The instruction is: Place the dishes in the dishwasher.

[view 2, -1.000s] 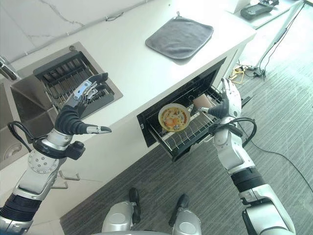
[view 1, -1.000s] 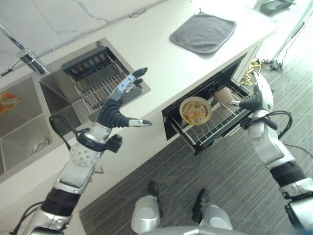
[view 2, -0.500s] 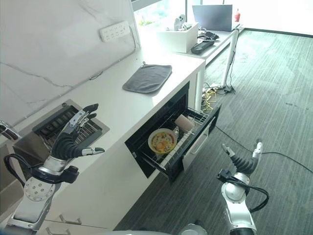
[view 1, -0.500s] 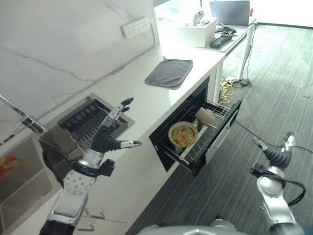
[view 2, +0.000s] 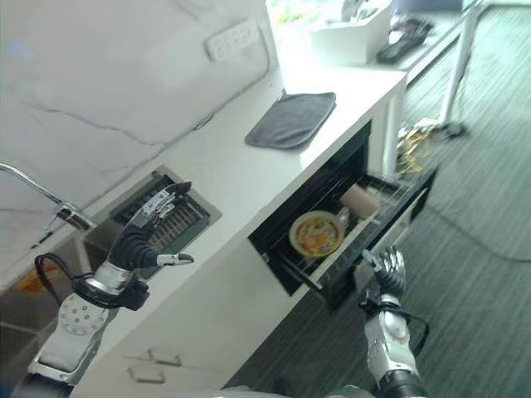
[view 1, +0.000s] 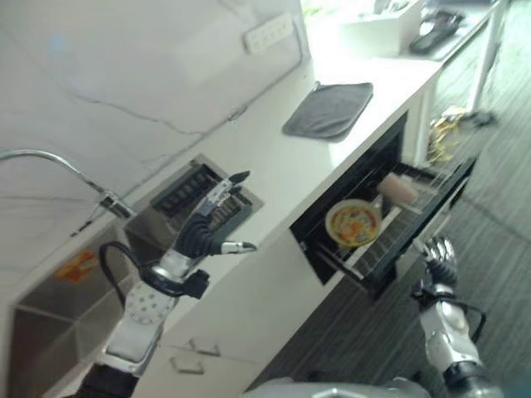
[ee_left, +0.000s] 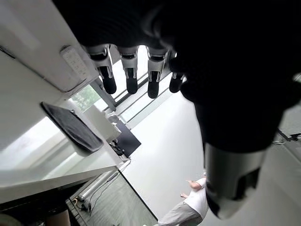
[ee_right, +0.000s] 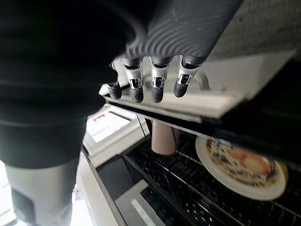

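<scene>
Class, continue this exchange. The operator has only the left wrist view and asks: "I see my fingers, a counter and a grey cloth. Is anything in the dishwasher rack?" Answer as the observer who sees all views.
Observer: Yes. A plate sits in the pulled-out rack.
Operator: Is it the only dish there?
Observer: No, a cup is in the same rack, next to the plate.
Operator: Where is the right hand?
Observer: The right hand is just in front of the rack's outer edge, with its fingers straight and holding nothing.
</scene>
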Controlling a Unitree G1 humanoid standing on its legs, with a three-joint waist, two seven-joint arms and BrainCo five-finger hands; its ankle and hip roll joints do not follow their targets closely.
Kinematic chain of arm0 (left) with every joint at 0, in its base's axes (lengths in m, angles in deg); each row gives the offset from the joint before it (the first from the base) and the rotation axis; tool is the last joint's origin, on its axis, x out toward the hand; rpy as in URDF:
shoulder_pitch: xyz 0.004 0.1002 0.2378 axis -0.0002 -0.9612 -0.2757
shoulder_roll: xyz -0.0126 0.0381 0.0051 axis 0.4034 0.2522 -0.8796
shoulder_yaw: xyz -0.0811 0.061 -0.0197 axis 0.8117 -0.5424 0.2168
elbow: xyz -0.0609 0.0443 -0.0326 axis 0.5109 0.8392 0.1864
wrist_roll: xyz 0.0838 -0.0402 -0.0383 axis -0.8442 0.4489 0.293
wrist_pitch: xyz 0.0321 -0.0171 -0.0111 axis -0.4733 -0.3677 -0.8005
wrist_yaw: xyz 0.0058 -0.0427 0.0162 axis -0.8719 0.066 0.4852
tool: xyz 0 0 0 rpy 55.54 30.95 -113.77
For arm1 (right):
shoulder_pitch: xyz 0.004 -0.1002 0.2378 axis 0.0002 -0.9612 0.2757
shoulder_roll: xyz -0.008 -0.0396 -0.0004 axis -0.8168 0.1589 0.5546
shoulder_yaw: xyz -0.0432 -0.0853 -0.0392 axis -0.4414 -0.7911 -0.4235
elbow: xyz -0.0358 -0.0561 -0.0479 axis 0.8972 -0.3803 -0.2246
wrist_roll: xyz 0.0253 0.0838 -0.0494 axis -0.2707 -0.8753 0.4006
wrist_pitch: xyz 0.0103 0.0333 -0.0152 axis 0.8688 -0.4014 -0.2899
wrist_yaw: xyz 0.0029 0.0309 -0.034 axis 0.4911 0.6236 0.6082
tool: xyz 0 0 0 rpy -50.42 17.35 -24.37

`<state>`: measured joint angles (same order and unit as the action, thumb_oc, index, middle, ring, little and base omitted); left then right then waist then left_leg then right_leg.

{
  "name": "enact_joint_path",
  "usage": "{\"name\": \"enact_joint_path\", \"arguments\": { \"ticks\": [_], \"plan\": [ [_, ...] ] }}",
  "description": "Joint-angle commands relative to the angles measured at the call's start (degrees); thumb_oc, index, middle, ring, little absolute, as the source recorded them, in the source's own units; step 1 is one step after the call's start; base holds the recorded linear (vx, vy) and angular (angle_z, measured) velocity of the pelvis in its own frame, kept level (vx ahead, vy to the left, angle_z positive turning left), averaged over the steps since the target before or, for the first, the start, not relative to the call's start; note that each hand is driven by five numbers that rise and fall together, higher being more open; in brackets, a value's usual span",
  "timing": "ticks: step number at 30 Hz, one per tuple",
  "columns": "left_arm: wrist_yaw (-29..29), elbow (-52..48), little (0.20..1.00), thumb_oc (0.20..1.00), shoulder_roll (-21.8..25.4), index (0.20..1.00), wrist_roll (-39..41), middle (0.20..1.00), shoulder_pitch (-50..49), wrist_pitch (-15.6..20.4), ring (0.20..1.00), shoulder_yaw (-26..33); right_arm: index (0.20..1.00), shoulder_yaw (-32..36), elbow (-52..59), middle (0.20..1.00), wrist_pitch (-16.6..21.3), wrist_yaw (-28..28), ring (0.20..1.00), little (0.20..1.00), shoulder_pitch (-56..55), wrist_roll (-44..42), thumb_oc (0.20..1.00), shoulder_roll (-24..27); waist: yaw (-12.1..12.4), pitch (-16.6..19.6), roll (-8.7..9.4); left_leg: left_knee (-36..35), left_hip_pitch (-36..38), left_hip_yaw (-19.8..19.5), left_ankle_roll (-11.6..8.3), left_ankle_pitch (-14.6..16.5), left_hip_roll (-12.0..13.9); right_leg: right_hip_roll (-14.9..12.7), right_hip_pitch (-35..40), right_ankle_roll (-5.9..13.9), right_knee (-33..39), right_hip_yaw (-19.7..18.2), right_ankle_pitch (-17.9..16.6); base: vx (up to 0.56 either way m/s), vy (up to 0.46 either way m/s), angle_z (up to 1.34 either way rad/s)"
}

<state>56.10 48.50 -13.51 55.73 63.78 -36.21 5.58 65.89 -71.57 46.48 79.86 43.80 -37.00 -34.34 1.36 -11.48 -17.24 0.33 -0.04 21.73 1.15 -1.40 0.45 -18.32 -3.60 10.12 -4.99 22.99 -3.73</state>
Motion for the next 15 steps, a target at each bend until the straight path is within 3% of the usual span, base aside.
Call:
{"name": "enact_joint_path", "arguments": {
  "ticks": [1,2,3,5,10,15],
  "plan": [
    [3.39,-3.84,1.0,1.0,4.09,1.0,1.05,1.0,9.24,3.57,1.0,0.56,1.0,1.51,-0.34,1.0,2.39,4.65,1.0,1.0,10.67,-4.0,1.0,-1.34,1.98,-10.11,3.98,3.66,-1.43,-2.65,-2.9,1.72,2.79,-0.51,-0.61,-1.99,-9.97,-0.06,7.48,-0.15,-0.041,-0.12],
    [3.5,-3.63,1.0,1.0,4.23,1.0,0.48,1.0,10.26,3.38,1.0,0.2,1.0,1.34,-0.92,1.0,2.11,5.18,1.0,1.0,11.92,-4.58,1.0,-1.21,2.25,-11.04,4.11,4.35,-2.31,-2.75,-2.78,1.72,3.07,-0.84,-1.64,-2.21,-11.77,-0.09,7.91,-0.14,-0.079,-0.22],
    [4.63,-3.21,1.0,1.0,4.85,1.0,-2.1,1.0,13.54,2.67,1.0,-0.82,1.0,0.84,-2.55,1.0,1.77,7.11,1.0,1.0,15.12,-7.46,1.0,-1.23,3.17,-14.0,4.72,8.6,-6.15,-3.31,-2.29,2.13,3.94,-2.92,-6.32,-3.18,-21.92,-0.28,10.73,-0.11,-0.101,-0.19],
    [6.12,-2.81,1.0,1.0,5.23,1.0,-4.16,1.0,16.02,0.79,1.0,-1.7,1.0,0.99,-4.79,1.0,1.03,10.14,1.0,1.0,16.74,-10.62,1.0,-1.62,3.78,-15.64,5.27,12.36,-8.88,-3.64,-1.96,2.73,4.16,-4.56,-9.33,-3.98,-30.03,0.02,14.04,-0.03,-0.093,-0.1],
    [6.61,-2.17,1.0,1.0,6.0,1.0,-3.05,1.0,19.07,-1.47,1.0,-2.36,1.0,0.6,-9.9,1.0,1.3,14.14,1.0,1.0,20.65,-10.46,1.0,-0.59,4.56,-17.22,4.97,17.34,-13.11,-4.21,-1.83,3.53,3.75,-5.17,-12.72,-5.36,-37.83,-0.1,18.39,0.03,-0.033,0.11],
    [4.86,-2.49,1.0,1.0,7.34,1.0,-2.09,1.0,17.71,0.0,1.0,-1.66,1.0,-0.79,-12.59,1.0,-0.23,18.63,1.0,1.0,27.21,-7.38,1.0,3.46,6.95,-18.31,5.03,21.84,-18.22,-6.95,-1.22,4.1,2.5,-3.67,-16.26,-6.87,-42.96,-1.44,21.11,0.02,-0.07,0.06]
  ]
}}
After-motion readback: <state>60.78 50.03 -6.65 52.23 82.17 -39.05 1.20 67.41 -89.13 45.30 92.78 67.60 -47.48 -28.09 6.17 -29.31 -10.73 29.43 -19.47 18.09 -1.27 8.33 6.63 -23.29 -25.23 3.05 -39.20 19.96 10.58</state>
